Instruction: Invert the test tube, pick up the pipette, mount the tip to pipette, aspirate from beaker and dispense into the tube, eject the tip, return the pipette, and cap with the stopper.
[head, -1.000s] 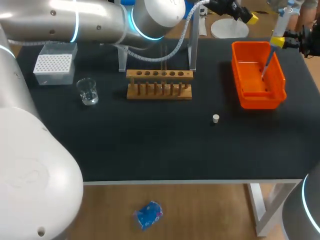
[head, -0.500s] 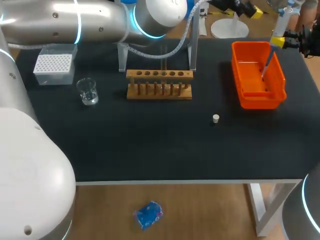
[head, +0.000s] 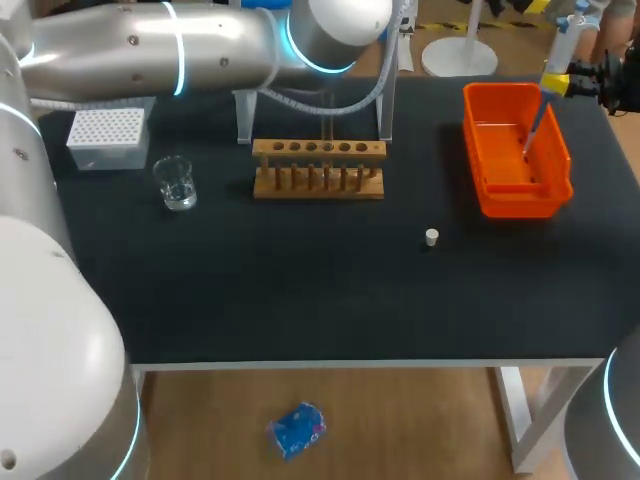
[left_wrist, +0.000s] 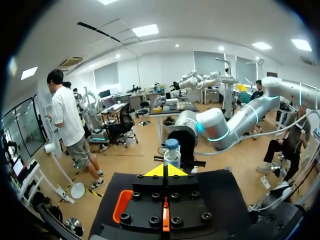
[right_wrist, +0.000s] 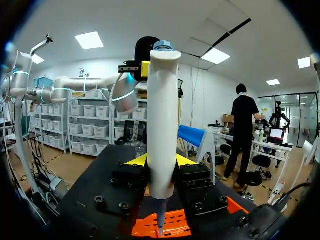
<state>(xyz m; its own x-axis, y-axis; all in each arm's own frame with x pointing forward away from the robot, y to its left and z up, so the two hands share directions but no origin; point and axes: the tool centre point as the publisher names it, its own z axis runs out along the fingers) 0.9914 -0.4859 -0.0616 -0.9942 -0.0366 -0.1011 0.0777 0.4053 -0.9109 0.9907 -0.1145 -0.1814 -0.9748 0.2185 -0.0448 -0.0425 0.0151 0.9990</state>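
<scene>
one arm moved: the left gripper (left_wrist: 165, 171), pinched empty, has risen slightly; above the orange bin (head: 520, 208) the right gripper (head: 557, 85) clamps the pipette (right_wrist: 162, 125), tip ejection apparently pending.

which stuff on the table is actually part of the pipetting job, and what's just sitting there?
Job: white pipette in the right gripper; thin glass test tube in the wooden rack; clear glass beaker; white tip box; small white stopper; orange plastic bin, likely for ejected tips.
Just there: grey-white stand with a blue top behind the rack, possibly the pipette's holder.
</scene>
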